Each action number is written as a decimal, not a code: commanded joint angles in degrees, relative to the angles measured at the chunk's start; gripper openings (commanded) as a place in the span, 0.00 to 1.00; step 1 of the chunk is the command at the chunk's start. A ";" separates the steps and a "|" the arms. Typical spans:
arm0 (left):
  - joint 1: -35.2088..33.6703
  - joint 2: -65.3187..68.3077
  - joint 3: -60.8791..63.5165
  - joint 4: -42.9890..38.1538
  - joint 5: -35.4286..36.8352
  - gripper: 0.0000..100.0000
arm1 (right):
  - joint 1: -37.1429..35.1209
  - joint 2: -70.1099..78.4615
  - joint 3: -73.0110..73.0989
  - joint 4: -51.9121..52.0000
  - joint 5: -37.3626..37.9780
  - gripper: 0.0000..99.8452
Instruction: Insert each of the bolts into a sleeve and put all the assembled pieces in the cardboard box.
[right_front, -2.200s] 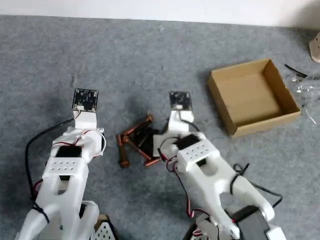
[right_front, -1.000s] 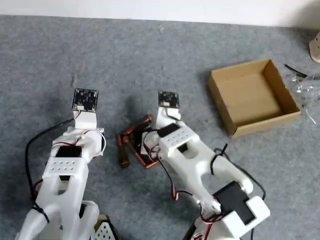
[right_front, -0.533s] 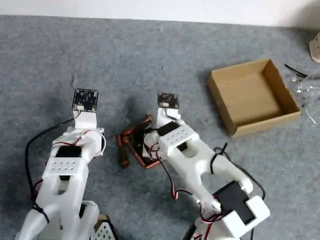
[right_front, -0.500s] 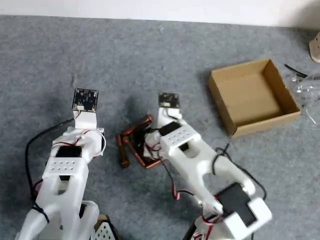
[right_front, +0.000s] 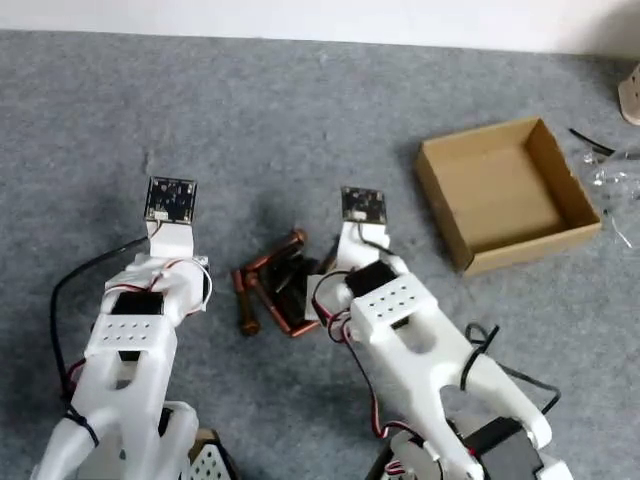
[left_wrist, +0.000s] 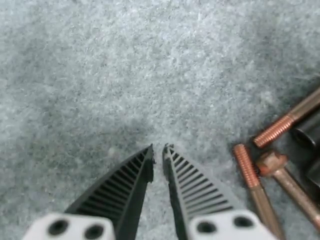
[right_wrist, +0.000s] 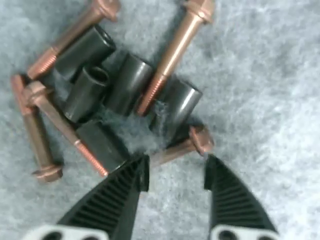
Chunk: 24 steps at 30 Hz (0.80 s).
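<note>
While all the bolts (right_front: 274, 251) are lying loose of the sleeves (right_wrist: 129, 84), the step in hand is judged to be the first pick-up. Both are lying jumbled near the table's (right_front: 300, 110) middle, well apart from the box (right_front: 525, 251) nearer the right edge. The nearest bolt (right_wrist: 180, 148) is lying flat, its long axis running almost from one fingertip to the other. The right gripper (right_wrist: 176, 159) is hanging just over it, jaws standing wide and gripping nothing. The next move is probably calling for a wrist turn, so the fingers close across the shank. The left gripper (left_wrist: 158, 148) is hanging beside the bolts, jaws nearly together, empty.
</note>
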 joint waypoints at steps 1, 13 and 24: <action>-0.48 -0.22 -0.57 -1.32 0.35 0.06 | -0.75 1.63 -0.40 0.40 0.88 0.17; -0.48 -0.22 -0.57 -1.41 0.35 0.06 | -0.04 19.82 -8.66 -1.10 0.88 0.15; -0.48 -0.22 -0.57 -1.41 0.35 0.06 | 4.44 7.16 -8.66 1.36 0.79 0.14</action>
